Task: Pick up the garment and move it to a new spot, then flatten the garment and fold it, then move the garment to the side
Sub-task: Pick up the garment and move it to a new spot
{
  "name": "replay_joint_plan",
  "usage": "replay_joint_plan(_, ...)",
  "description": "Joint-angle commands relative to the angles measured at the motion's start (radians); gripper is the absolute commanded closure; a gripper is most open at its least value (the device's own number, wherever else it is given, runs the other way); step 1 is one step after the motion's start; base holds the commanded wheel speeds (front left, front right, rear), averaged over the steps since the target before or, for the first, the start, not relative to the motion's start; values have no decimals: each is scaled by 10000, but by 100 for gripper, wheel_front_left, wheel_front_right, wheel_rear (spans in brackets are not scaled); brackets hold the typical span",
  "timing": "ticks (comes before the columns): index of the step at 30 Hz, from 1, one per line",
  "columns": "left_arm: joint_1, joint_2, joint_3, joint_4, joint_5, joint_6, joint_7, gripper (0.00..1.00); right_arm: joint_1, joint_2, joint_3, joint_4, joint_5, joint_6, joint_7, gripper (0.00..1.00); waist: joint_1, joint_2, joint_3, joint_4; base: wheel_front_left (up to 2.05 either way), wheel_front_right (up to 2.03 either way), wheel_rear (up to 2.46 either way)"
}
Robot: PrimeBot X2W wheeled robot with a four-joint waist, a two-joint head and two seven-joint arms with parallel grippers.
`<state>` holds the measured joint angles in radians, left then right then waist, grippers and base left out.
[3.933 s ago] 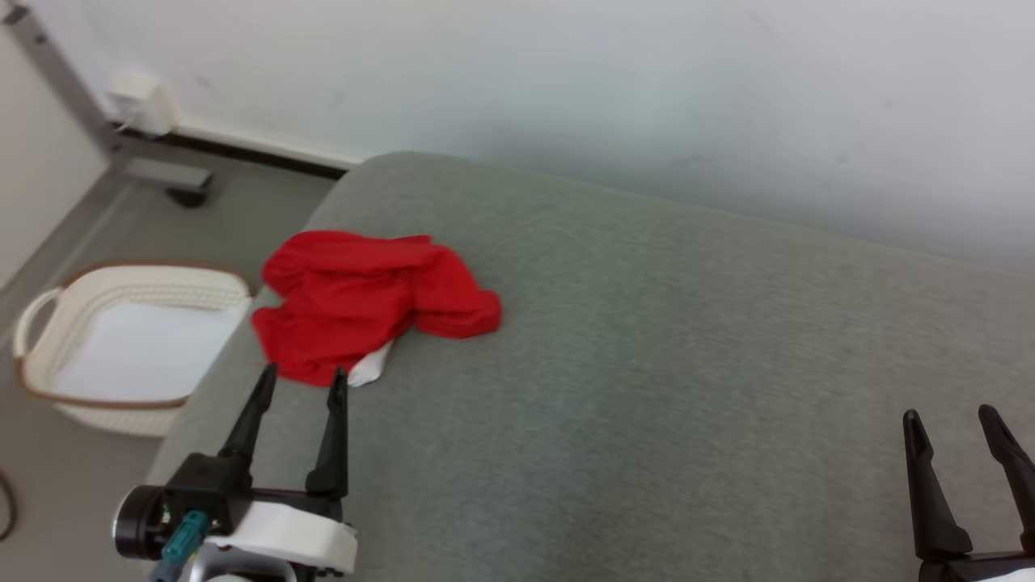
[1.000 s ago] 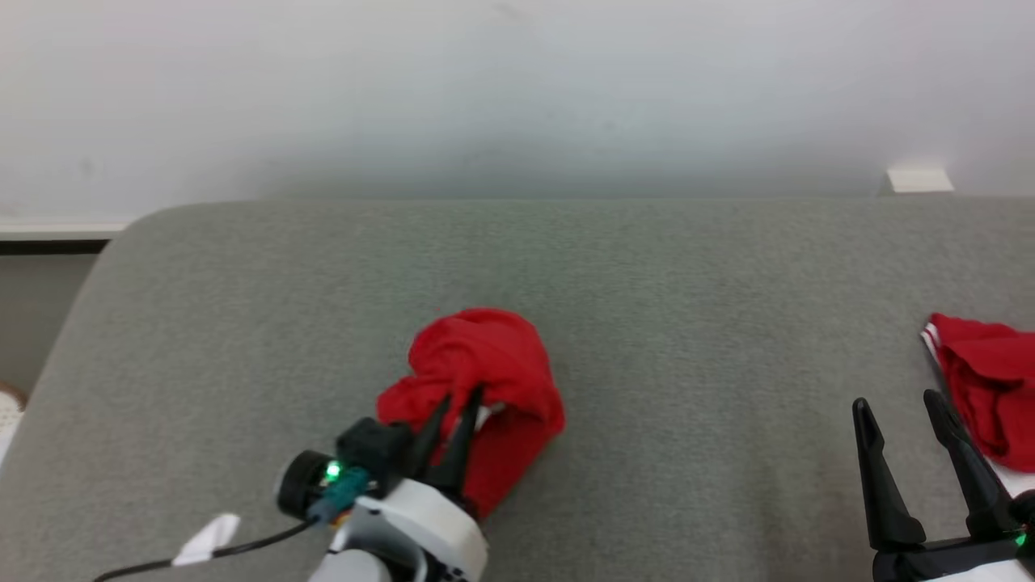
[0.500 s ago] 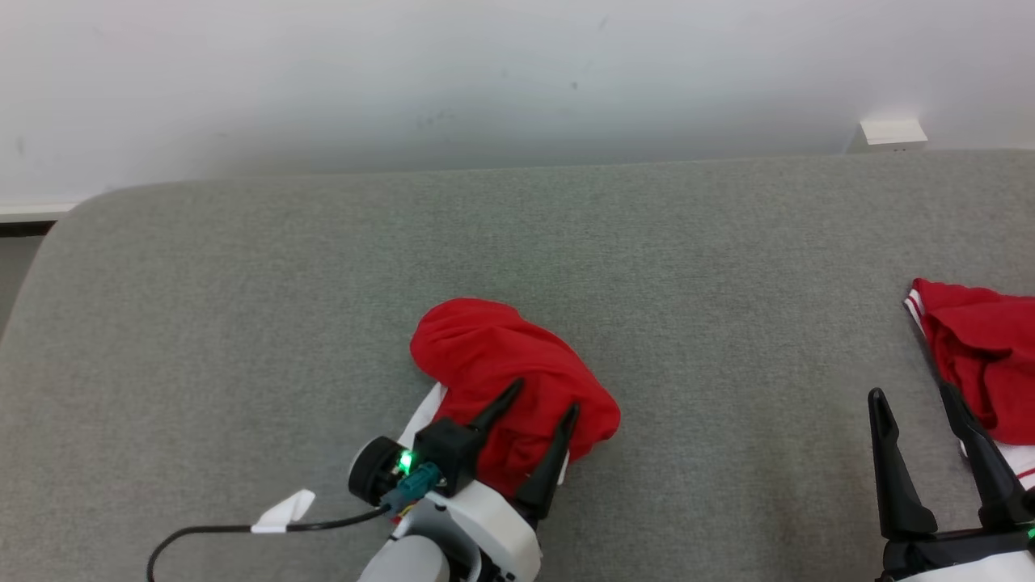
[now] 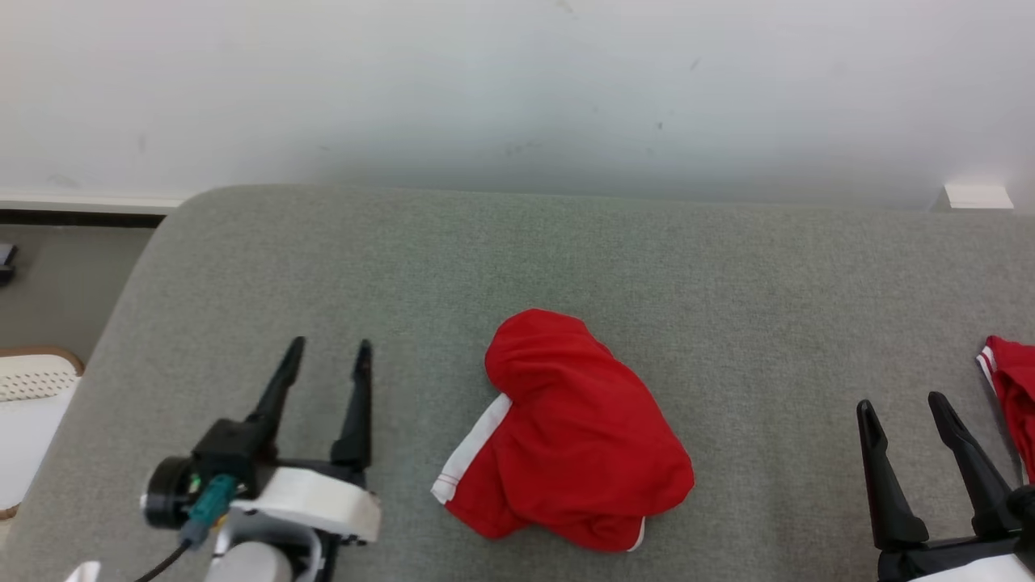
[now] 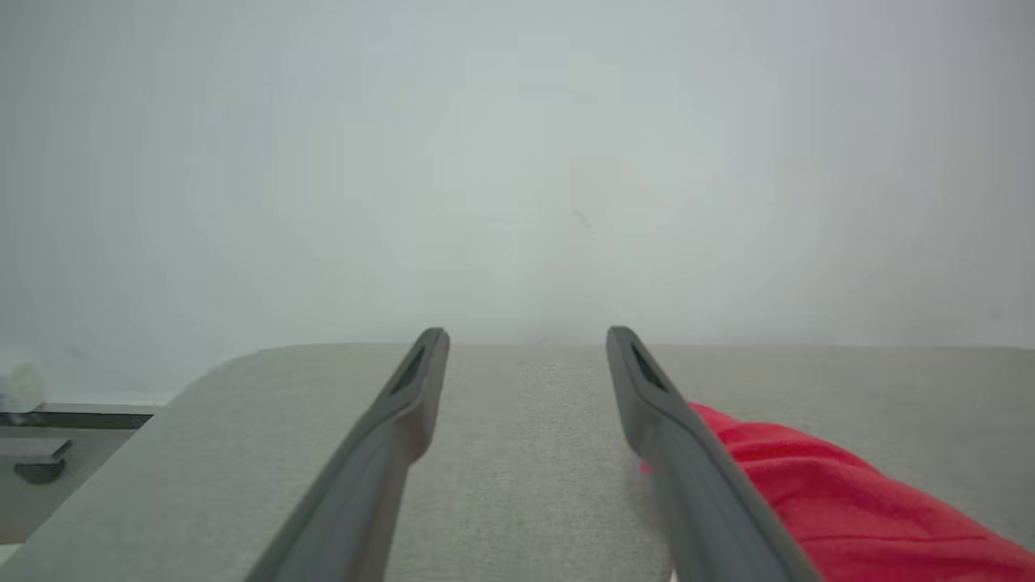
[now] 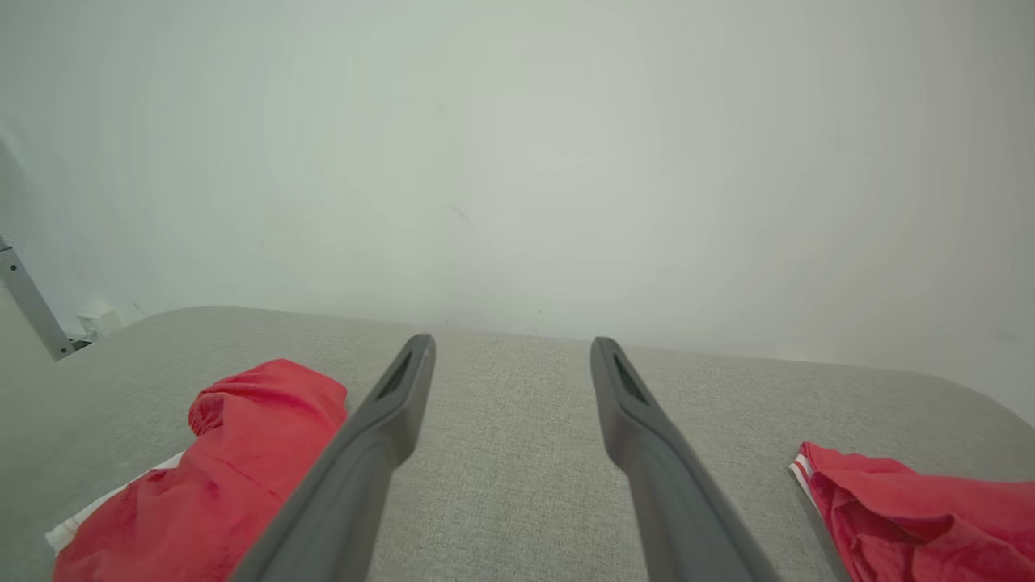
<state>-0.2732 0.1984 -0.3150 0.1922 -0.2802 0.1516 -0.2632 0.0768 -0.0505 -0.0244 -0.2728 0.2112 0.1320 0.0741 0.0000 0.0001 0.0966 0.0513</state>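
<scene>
The garment (image 4: 570, 436) is a crumpled red piece with a white trim stripe, lying in a heap on the grey cushioned surface (image 4: 566, 250) near the middle front. It appears at the lower right of the left wrist view (image 5: 817, 501) and at the lower left of the right wrist view (image 6: 218, 477). My left gripper (image 4: 327, 352) stands open to the left of the garment, apart from it, nothing between its fingers. My right gripper (image 4: 901, 404) is open at the lower right, also holding nothing.
A second red garment with white stripes (image 4: 1011, 396) lies at the right edge, also in the right wrist view (image 6: 914, 509). A white basket (image 4: 32, 404) sits on the floor at the left. A white wall backs the surface.
The left gripper opened and let go of the garment, then drew back to the left. The garment now lies free on the surface. The head view has shifted between frames.
</scene>
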Motion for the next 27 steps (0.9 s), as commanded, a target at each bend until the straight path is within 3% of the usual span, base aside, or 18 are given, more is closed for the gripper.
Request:
replay_joint_plan(1,251,140,172,-96,-128,77,-11,0,121,-6,-23,-1,-89,-28,24,0,0,-1,-159,144,0,0,0)
replay_joint_plan(8,1426,762,997,-735,-228,335,-13,0,414,-6,4,67,-133,-28,231,0,0,-1,-547,248,0,0,0)
replay_joint_plan(27,2567,1071,439,-1513,-71,380,659,0,1033,-5,-53,144,120,-28,317,0,0,-1,-1122,15,0,0,0)
